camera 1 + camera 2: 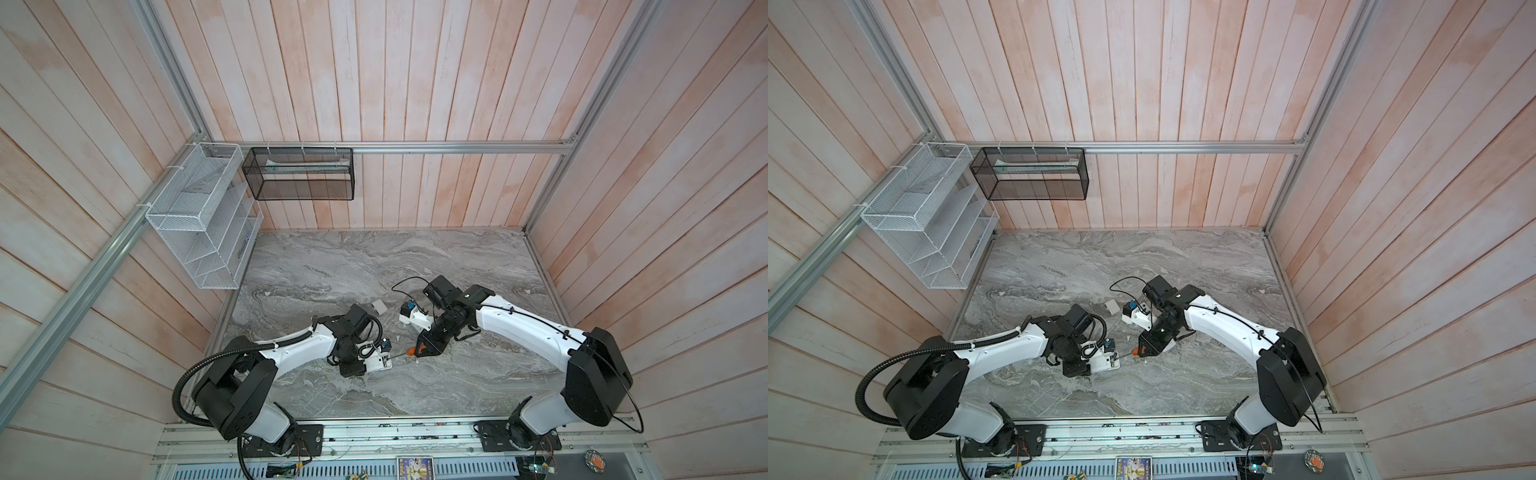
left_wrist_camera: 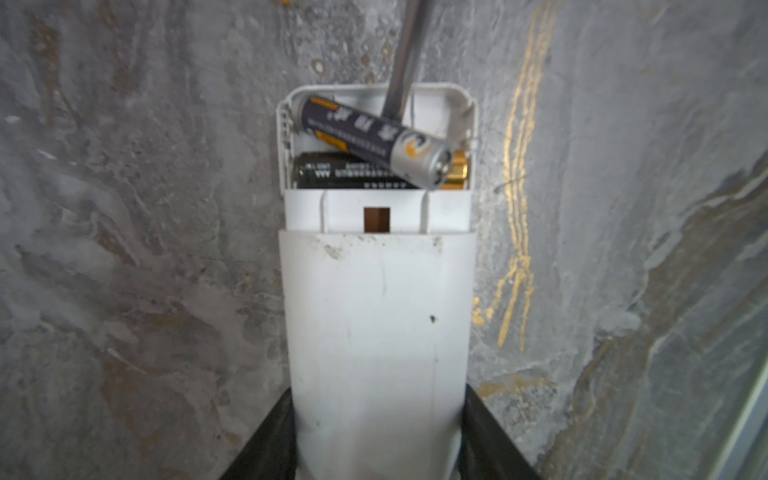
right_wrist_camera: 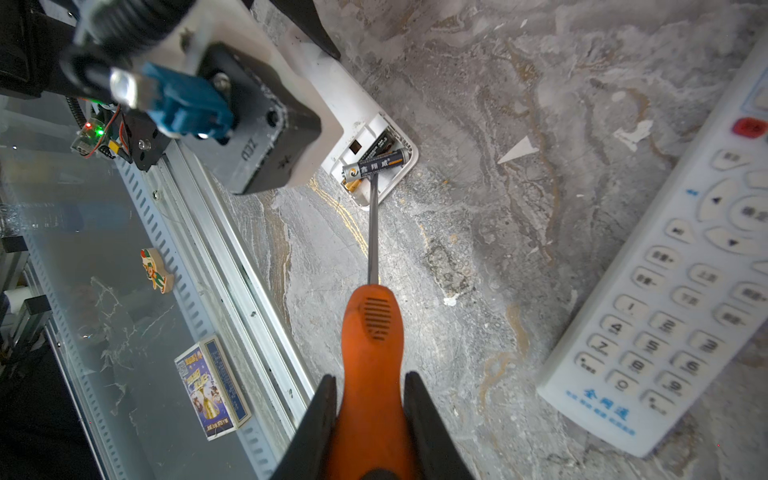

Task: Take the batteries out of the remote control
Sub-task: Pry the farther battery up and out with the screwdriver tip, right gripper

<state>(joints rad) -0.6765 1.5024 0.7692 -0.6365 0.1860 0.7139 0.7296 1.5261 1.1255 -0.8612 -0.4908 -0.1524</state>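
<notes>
A slipping screwdriver [image 3: 372, 332] tip could be letting the raised battery [image 2: 374, 137], tilting half out of the remote [image 2: 374, 311], drop back in or skitter across the tabletop [image 2: 145, 249]. The right end effector [image 3: 370, 386] is pinching the screwdriver's handle, well apart from that battery; only the shaft is reaching it. The left end effector [image 2: 378, 399] is clamping the remote, its bay holding the second battery [image 2: 353, 172] flat.

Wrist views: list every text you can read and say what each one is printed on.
"鑫翔威": on the raised battery, which lies askew over the compartment.
"AAA": on the black battery seated in the open remote.
"ZED": on the camera housing.
"1" to "9" and "0": on keys of the second remote.
"全网通": in blue, at that remote's end.
Blue box, fine battery print, other key labels: too blurred to read.
</notes>
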